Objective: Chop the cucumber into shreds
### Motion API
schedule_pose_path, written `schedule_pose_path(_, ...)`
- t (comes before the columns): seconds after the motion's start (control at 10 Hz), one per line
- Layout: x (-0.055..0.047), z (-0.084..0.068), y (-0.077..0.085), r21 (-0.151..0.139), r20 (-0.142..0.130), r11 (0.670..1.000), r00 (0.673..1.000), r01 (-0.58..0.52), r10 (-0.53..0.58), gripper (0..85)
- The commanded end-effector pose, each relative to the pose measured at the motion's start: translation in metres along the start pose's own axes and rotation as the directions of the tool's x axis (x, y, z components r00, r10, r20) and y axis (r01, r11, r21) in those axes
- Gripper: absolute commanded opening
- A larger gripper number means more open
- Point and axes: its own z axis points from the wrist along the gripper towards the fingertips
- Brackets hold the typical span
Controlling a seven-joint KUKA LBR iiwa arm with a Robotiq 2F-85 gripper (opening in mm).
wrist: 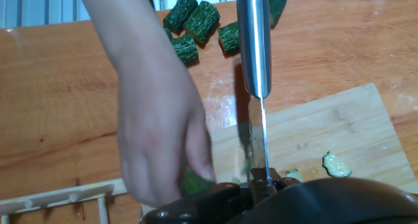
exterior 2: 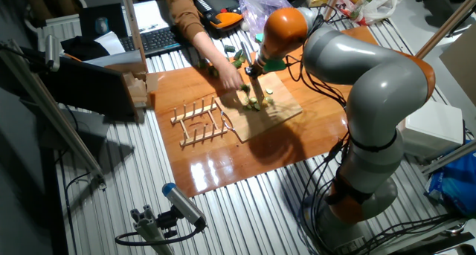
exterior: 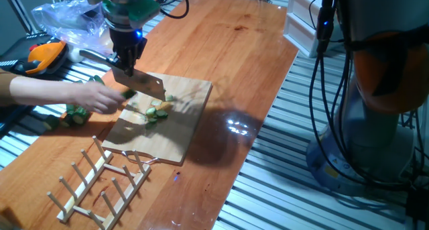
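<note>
**Cleaver over board, person's hand holding cucumber beside blade**

One gripper (exterior: 126, 55), clamped on one cleaver (exterior: 139, 84) by the top of its blade, next to the handle; blade hangs over one wooden board (exterior: 177, 133) on the tabletop (exterior: 221, 55). One person's hand (exterior: 100, 96) reaches in from the side, fingers on the board just beside the blade. One cucumber (wrist: 194, 183) chunk sits under the fingertips, only a dark green sliver visible in hand view, just beside the blade edge and off to the side of the gripper. Shreds (exterior: 159, 109): roughly six to eight pale green bits in a loose cluster on the board, just past the blade; exact count unclear. Spare dark green chunks (wrist: 196, 25): about seven off the board on the tabletop. One wooden rack (exterior: 97, 183) beside the board.
</note>
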Motion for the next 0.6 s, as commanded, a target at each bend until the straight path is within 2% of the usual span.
schedule_pose_path(0.0,0.000,0.000,0.001,0.000,-0.003,1.000,1.000,0.000,0.000,0.0)
schedule_pose_path(0.1,0.000,-0.001,0.005,-0.001,-0.008,1.000,1.000,-0.001,0.001,0.0)
schedule_pose_path(0.2,0.000,-0.003,0.009,-0.021,-0.019,0.999,1.000,0.024,-0.024,0.0)
schedule_pose_path(0.3,0.000,-0.005,0.013,-0.056,-0.056,0.998,0.998,0.025,-0.028,0.0)
schedule_pose_path(0.4,-0.001,-0.004,0.017,-0.068,-0.092,0.997,0.995,0.041,-0.047,0.0)
schedule_pose_path(0.5,0.002,-0.001,0.025,-0.120,-0.140,0.993,0.990,-0.016,-0.001,0.0)
